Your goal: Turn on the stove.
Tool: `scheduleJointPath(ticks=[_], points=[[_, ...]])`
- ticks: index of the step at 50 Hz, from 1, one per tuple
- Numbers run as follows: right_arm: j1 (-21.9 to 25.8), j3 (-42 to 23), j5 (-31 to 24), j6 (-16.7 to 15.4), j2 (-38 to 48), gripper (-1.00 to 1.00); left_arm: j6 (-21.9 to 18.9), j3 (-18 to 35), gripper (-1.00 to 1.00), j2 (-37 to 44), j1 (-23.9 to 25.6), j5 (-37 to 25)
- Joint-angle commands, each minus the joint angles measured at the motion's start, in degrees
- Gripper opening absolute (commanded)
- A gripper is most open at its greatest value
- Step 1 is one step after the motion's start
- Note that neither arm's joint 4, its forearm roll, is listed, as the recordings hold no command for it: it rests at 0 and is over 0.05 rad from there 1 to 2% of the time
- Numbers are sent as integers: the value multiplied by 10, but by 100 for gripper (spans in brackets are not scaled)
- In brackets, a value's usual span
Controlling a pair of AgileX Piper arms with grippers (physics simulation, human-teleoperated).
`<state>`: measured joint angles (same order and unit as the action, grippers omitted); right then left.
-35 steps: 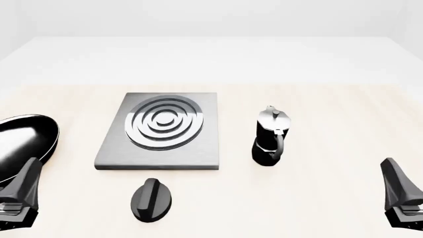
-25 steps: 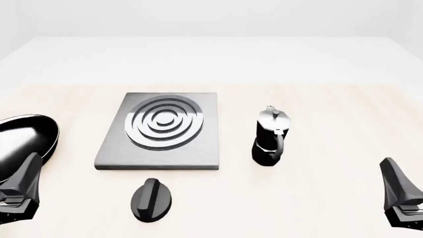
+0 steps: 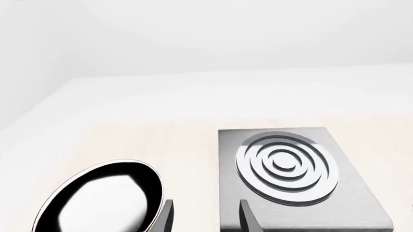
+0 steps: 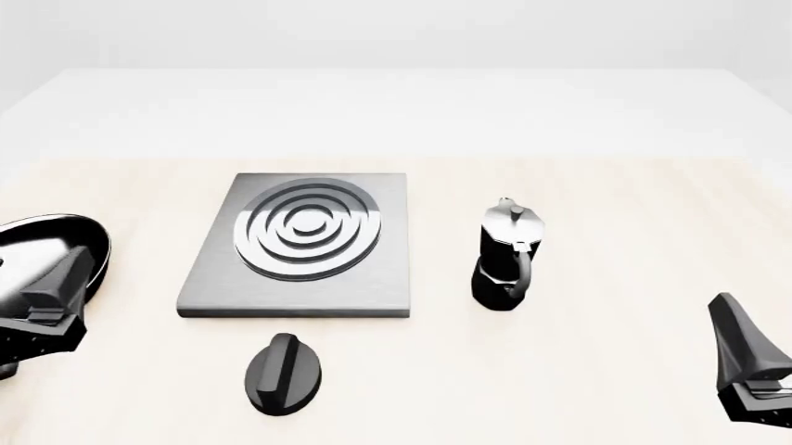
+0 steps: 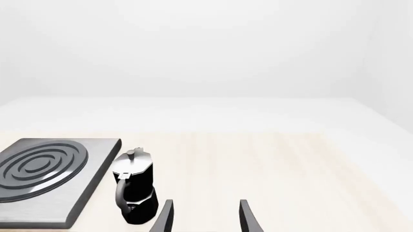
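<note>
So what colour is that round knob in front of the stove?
Black, with a raised ridge: the knob, clearest in the front view.

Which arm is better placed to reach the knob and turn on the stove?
Probably the left. In the front view the knob lies left of centre, in front of the stove, nearer the left gripper than the right gripper at the far right edge. Both grippers are open and empty.

Bright, even, diffuse light — faint soft shadows, sharp renders, white glare on frying pan (image 4: pixel 31 269)
</note>
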<state>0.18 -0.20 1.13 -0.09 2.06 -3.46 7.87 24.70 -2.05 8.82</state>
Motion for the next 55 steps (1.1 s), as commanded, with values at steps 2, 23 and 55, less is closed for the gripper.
scheduleJointPath(ticks=[2,23,55], points=[[5,1,14,-1,19,100,-37,52,100,73,25,-19],[5,1,22,0,29,100,-27,119,100,128,91,-93],[3,1,4,0,4,100,10,110,100,201,174,-95]])
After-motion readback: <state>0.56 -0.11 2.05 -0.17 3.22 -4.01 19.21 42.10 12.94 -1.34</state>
